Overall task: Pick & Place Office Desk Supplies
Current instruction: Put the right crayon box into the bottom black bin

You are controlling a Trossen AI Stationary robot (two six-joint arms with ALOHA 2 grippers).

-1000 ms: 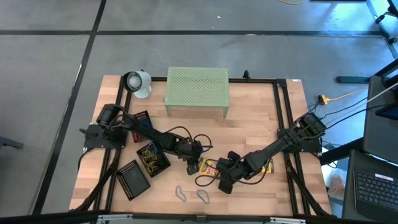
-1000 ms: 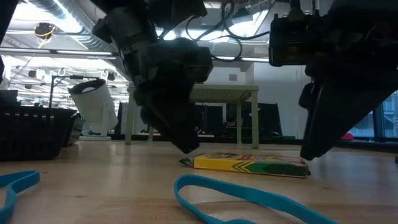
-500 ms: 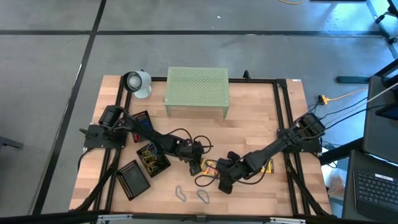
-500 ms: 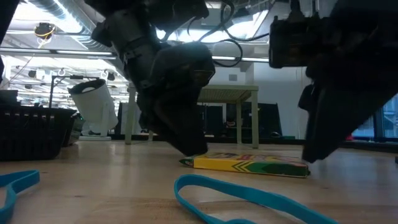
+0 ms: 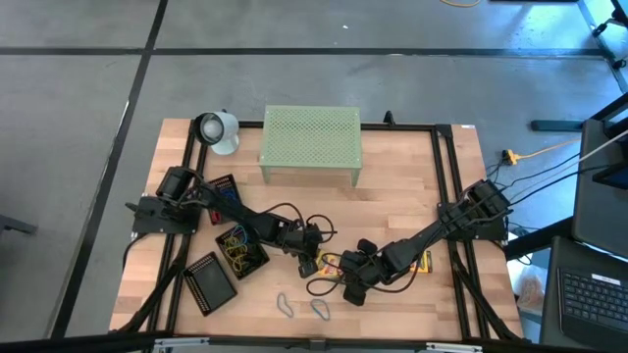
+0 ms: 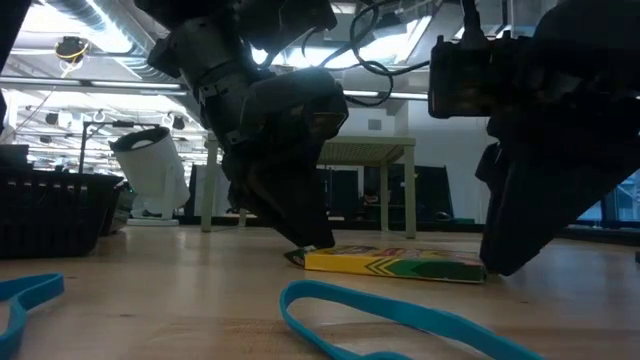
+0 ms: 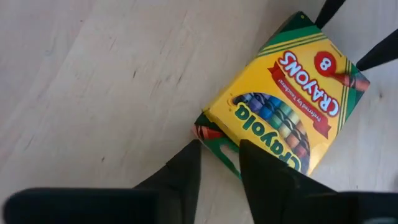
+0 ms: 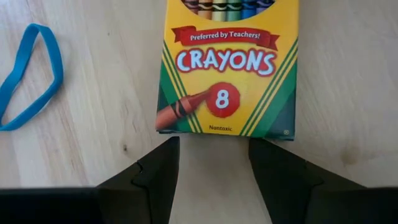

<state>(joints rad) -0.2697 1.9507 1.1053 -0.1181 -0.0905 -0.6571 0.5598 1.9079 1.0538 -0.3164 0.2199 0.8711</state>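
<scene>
The crayon box (image 5: 336, 263) lies flat on the wooden table (image 5: 402, 186), near the front edge and between the 2 grippers.

Items, largest to smallest:

1. Table: the pale-green perforated stand (image 5: 310, 143) sits at the rear centre; a tilted white cylinder stands on a base at its left.
2. Black mesh trays: 1 tray (image 5: 211, 280) at front left; a second tray (image 5: 240, 247) beside it holds yellow rubber bands.
3. Left gripper (image 7: 219, 163): positioned at 1 corner of the crayon box. The fingers (image 7: 186, 168) sit close on either side of that corner, partly closed. Whether they are pinching the box cannot be told.
4. Right gripper (image 8: 211, 158): positioned at the short end of the crayon box, the end marked "8". The jaws are spread wide, empty, and just short of the box edge.
5. Crayon box: yellow and green, printed face up, touching the table.
6. Rubber bands: 2 blue loops (image 5: 299, 307) lie nearer the front edge.
</scene>
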